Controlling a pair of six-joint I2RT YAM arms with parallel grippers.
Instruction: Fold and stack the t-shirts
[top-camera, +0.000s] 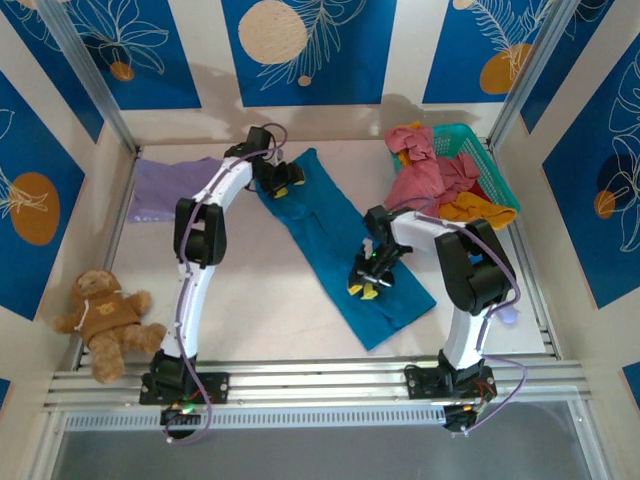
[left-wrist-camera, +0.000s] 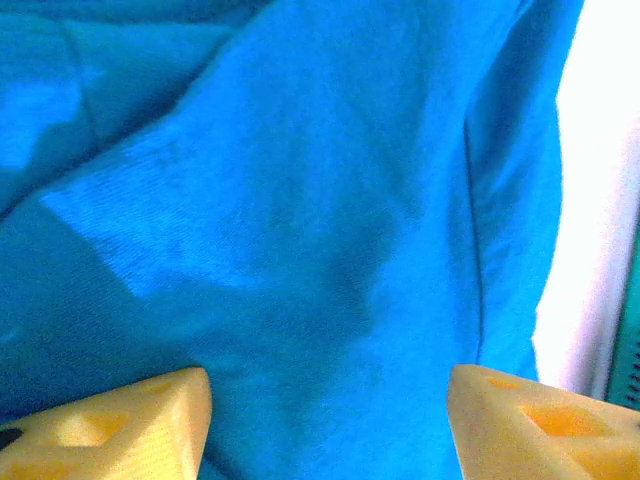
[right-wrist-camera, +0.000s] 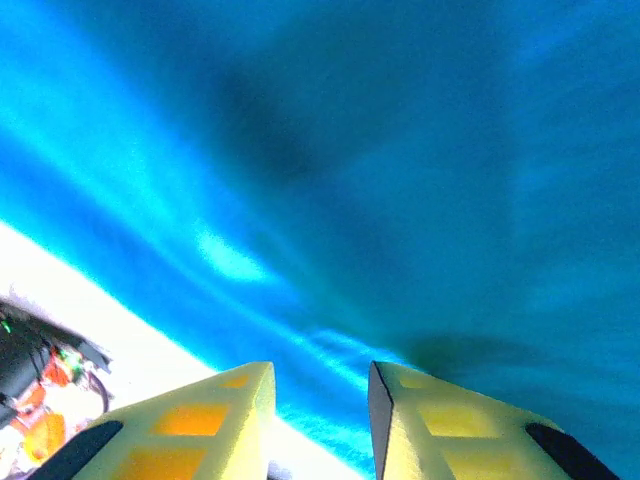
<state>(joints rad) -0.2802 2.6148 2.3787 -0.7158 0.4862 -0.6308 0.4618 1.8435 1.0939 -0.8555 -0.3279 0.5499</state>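
Note:
A teal-blue t-shirt (top-camera: 330, 235) lies on the table as a long strip, running diagonally from the far middle to the near right. My left gripper (top-camera: 285, 182) hovers over its far end; in the left wrist view the yellow fingers (left-wrist-camera: 120, 425) stand wide apart, so the left gripper (left-wrist-camera: 330, 400) is open over the teal cloth (left-wrist-camera: 300, 200). My right gripper (top-camera: 368, 285) sits low over the strip's near part. In the right wrist view the right gripper (right-wrist-camera: 320, 400) shows a narrow gap with nothing in it, above the teal cloth (right-wrist-camera: 400, 150) by its edge. A lavender t-shirt (top-camera: 170, 190) lies flat at the far left.
A turquoise mesh basket (top-camera: 487, 165) stands at the far right, with a rose-pink shirt (top-camera: 425, 175) and an orange shirt (top-camera: 478, 210) spilling over it. A brown teddy bear (top-camera: 105, 312) sits at the near left. Metal rails (top-camera: 320, 380) edge the table's front.

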